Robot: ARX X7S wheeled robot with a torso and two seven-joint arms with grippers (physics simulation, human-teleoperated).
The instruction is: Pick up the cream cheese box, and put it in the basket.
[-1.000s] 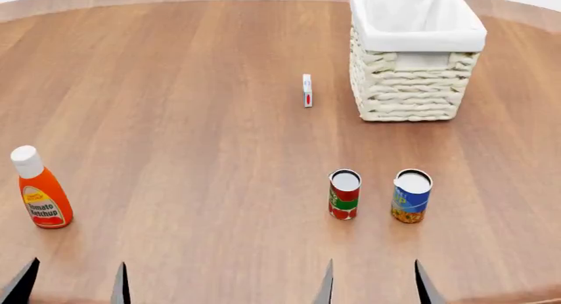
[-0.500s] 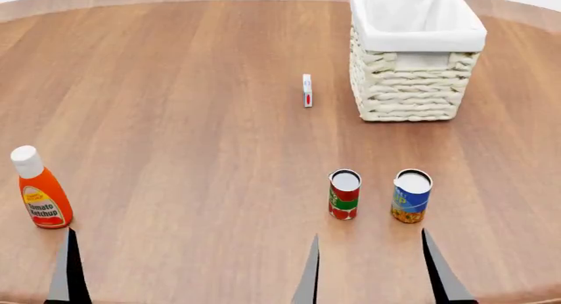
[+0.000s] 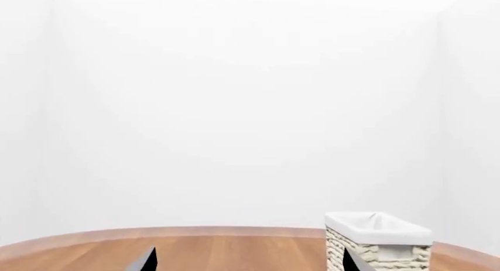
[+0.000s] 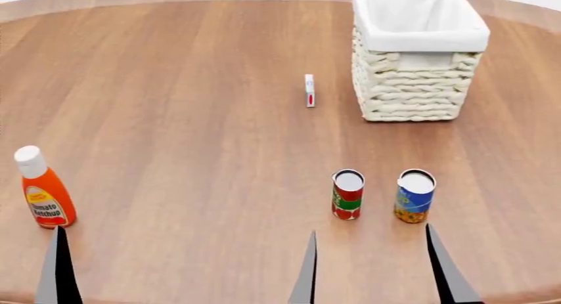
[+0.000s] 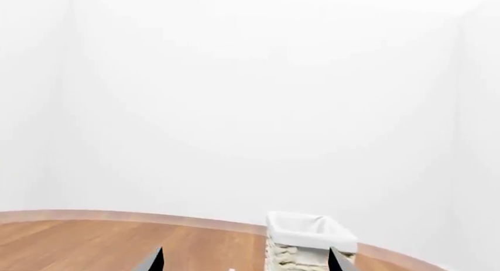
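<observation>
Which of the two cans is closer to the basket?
The blue-yellow can. It stands on the basket's side, while the red-green can stands farther left.

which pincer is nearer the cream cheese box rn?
Right. The right pincer sits at the near table edge, far in front of the cream cheese box, in front of the cans. The left pincer is far to the box's left, by the ketchup bottle. Neither touches it.

Cans (image 4: 348,194) near edge; open table (image 4: 193,107) btwn.
</observation>
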